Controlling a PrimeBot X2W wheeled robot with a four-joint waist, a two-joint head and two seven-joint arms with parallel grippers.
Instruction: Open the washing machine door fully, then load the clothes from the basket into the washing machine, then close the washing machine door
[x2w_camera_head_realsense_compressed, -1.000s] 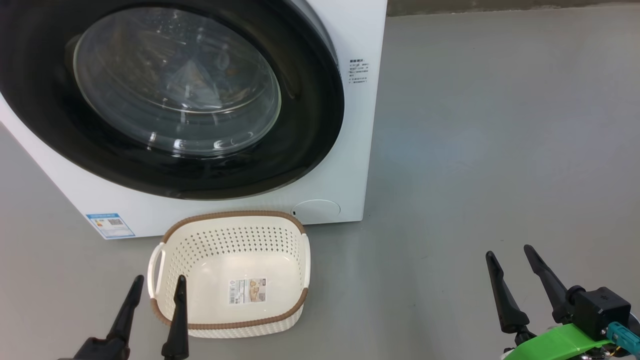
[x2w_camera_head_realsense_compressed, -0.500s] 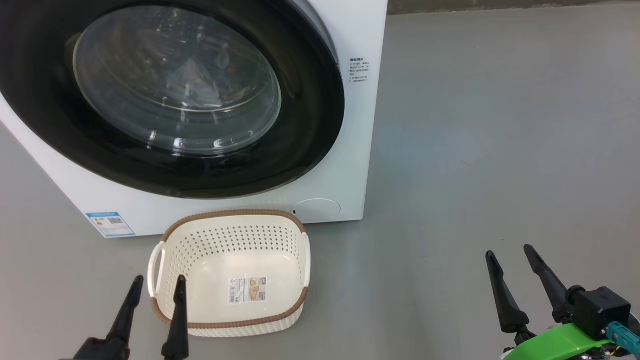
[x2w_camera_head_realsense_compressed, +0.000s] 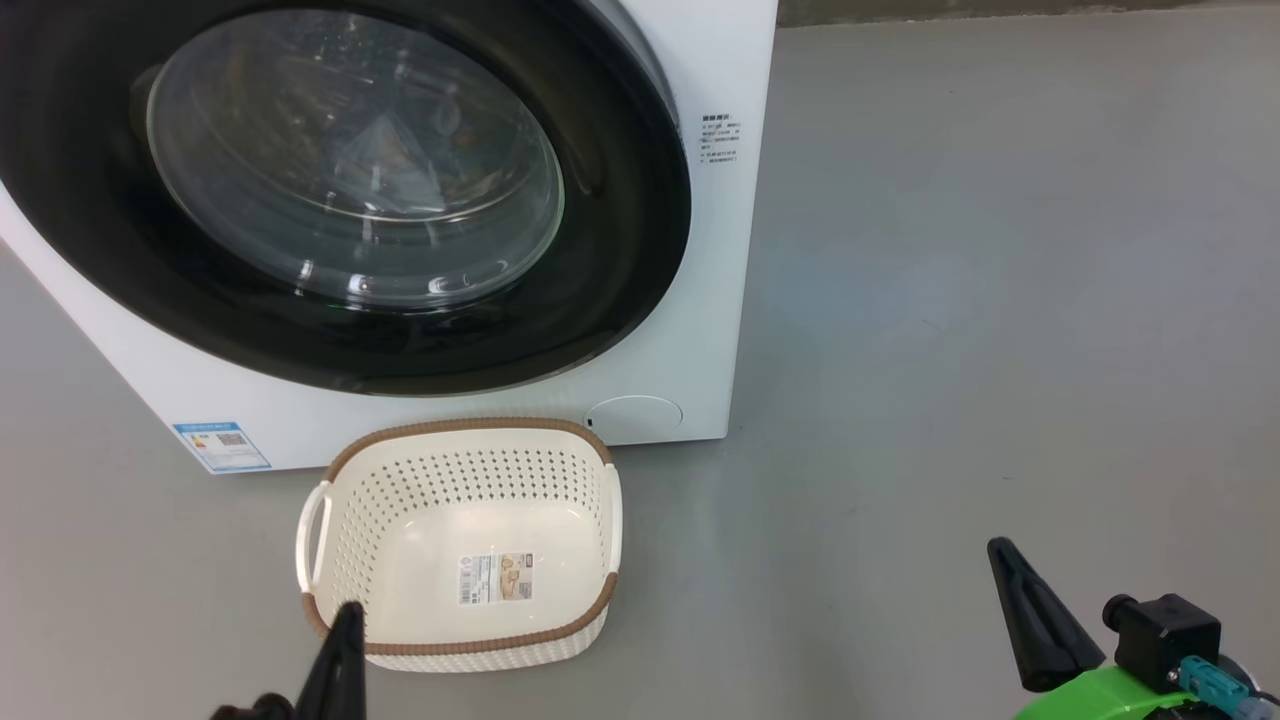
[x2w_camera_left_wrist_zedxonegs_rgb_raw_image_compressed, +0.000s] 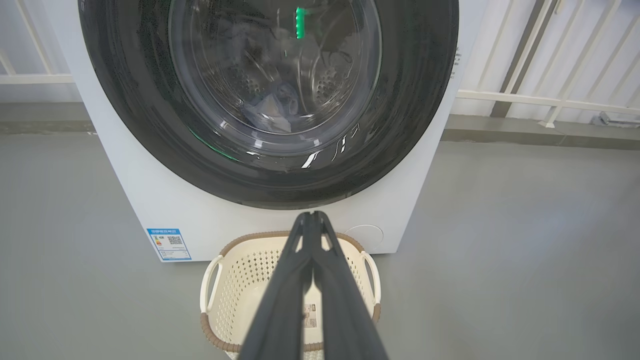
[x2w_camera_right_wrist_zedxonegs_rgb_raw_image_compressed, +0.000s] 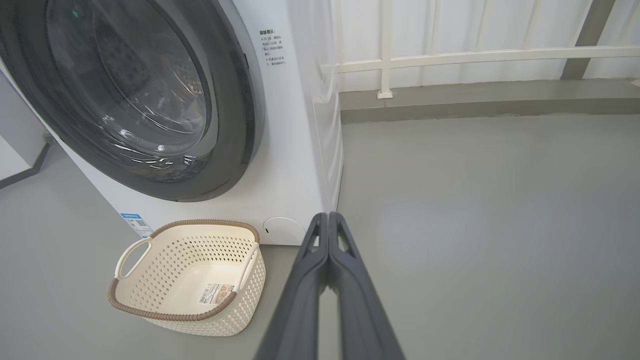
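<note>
The grey floor (x2w_camera_head_realsense_compressed: 1000, 300) carries the white washing machine (x2w_camera_head_realsense_compressed: 690, 380), which stands against pale railings. The washing machine door (x2w_camera_head_realsense_compressed: 620, 250) lies shut, flush against the front. Just before the machine, below the door and beside the round filter cap (x2w_camera_head_realsense_compressed: 633, 417), sits the basket (x2w_camera_head_realsense_compressed: 470, 440), upright, its bare bottom showing a label sticker (x2w_camera_head_realsense_compressed: 495, 580). Through the glass in the left wrist view, light-blue clothes (x2w_camera_left_wrist_zedxonegs_rgb_raw_image_compressed: 270, 107) lie in the drum. The left gripper (x2w_camera_left_wrist_zedxonegs_rgb_raw_image_compressed: 311, 216) hangs over the basket's near rim, the right gripper (x2w_camera_right_wrist_zedxonegs_rgb_raw_image_compressed: 328, 216) over bare floor to the basket's right; both sets of jaws are pressed together, holding nothing.
</note>
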